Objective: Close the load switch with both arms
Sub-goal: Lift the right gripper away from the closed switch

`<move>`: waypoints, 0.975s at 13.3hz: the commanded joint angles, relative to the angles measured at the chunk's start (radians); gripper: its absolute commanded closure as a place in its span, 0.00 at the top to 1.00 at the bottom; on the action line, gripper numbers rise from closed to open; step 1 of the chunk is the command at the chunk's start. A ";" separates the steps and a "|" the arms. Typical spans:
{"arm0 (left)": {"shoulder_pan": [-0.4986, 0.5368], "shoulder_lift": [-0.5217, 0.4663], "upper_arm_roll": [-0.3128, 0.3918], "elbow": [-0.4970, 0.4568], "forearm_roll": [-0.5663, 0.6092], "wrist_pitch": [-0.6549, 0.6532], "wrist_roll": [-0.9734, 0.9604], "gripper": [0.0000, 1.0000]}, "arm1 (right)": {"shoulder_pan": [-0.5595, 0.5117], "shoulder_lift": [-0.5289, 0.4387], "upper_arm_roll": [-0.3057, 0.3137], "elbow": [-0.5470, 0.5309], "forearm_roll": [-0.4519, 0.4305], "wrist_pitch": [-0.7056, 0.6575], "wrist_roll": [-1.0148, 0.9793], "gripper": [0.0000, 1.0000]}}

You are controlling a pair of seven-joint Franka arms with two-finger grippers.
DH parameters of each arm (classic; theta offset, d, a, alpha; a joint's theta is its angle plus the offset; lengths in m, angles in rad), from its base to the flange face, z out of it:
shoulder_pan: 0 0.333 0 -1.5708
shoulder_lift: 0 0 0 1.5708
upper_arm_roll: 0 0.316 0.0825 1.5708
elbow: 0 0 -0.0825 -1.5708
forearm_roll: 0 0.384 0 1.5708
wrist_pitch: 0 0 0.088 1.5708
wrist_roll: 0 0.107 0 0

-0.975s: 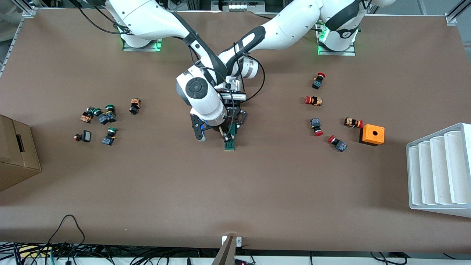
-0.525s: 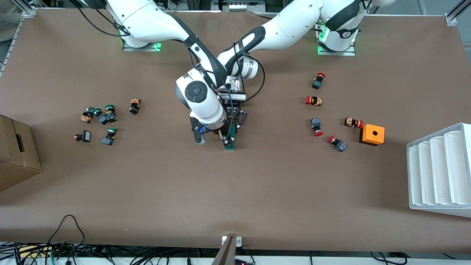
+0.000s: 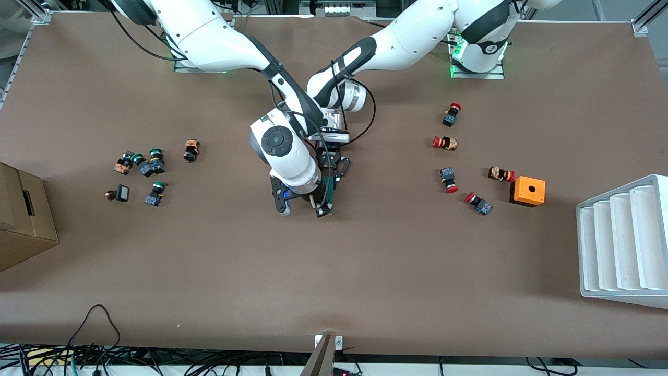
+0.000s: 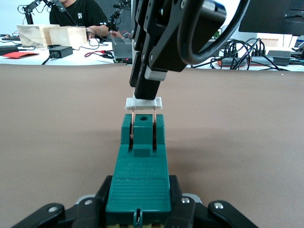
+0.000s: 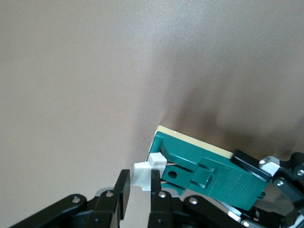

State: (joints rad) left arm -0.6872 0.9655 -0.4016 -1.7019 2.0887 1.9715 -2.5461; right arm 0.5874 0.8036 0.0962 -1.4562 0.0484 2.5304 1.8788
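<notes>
The dark-green load switch (image 3: 329, 192) lies on the brown table at mid-table. My left gripper (image 3: 331, 175) is shut on the end of its body (image 4: 141, 161) farther from the front camera; the jaws press both sides of that end. The white tab (image 4: 143, 103) stands at the end nearer the front camera, on two copper prongs. My right gripper (image 3: 320, 209) comes down over that end. In the right wrist view the tab (image 5: 145, 172) sits between the right gripper (image 5: 139, 178) fingers, one finger touching it and the other a small gap away.
Several red-capped buttons (image 3: 445, 142) and an orange box (image 3: 527, 191) lie toward the left arm's end, with a white ribbed rack (image 3: 623, 240) at that table edge. Green-capped buttons (image 3: 151, 167) and a cardboard box (image 3: 21, 219) are toward the right arm's end.
The right gripper's fingers have eased apart slightly around the white tab, and its hand has shifted a little. The left gripper and the switch body have stayed put.
</notes>
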 commanded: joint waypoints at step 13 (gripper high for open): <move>-0.002 0.028 0.020 0.048 0.022 0.024 -0.008 0.41 | -0.004 0.065 0.003 0.031 -0.022 0.014 -0.007 0.25</move>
State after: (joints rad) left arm -0.6873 0.9655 -0.4015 -1.7019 2.0887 1.9716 -2.5460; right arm 0.5873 0.8322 0.0933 -1.4455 0.0415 2.5446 1.8761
